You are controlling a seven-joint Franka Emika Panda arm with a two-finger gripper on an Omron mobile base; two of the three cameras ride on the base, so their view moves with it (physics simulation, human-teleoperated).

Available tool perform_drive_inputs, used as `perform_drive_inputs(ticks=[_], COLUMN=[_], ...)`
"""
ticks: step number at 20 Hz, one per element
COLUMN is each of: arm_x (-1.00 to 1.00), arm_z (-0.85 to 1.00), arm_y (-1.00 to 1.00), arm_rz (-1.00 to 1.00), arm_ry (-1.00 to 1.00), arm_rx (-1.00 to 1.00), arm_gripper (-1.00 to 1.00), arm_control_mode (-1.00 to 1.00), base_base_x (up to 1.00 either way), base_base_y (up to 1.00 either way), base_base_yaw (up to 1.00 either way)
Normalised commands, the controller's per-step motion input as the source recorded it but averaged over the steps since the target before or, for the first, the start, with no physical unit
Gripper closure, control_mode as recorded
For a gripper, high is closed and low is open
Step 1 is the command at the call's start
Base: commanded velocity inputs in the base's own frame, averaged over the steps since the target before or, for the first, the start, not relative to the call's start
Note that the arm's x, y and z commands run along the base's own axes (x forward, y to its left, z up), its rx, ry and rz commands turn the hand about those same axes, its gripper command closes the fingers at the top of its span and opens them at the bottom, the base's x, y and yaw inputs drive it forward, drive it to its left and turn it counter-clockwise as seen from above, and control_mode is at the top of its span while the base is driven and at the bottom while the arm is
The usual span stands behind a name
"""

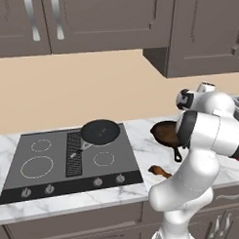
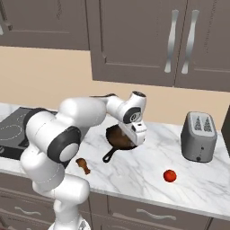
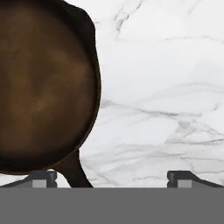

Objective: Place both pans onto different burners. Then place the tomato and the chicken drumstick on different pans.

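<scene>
Hovering wide-open, empty gripper (image 3: 111, 177) beside brown pan (image 3: 43, 87); tomato (image 2: 169, 175) far right.

Grey two-slot toaster (image 2: 198, 136) upright on white marble counter (image 2: 143, 173), near tan back wall (image 2: 40, 76). Dark brown upper cabinets (image 2: 134, 40) with long silver bar handles (image 2: 170, 41). Lower cabinet fronts (image 2: 148, 213) below counter edge, curved silver pulls. Four round knobs (image 1: 97, 181) in a row along the cooktop's front strip. Black central grille (image 1: 74, 153).
</scene>
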Motion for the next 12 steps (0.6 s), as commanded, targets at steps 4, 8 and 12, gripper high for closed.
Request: perform_drive_inputs(ticks=[4,8,12], arm_x=[0.05,0.06,0.05], arm_z=[-0.19,-0.19,-0.11], arm_y=[-0.03,-0.03,-0.03], arm_rz=[0.5,0.5,0.49], arm_ry=[-0.1,-0.1,-0.1], arm_rx=[-0.02,-0.02,-0.01], arm_gripper=[-1.0,-1.0,-1.0], arm_control_mode=[-1.0,-1.0,-1.0], base_base_x=[0.0,0.0,0.0], base_base_y=[0.0,0.0,0.0], base_base_yaw=[0.0,0.0,0.0])
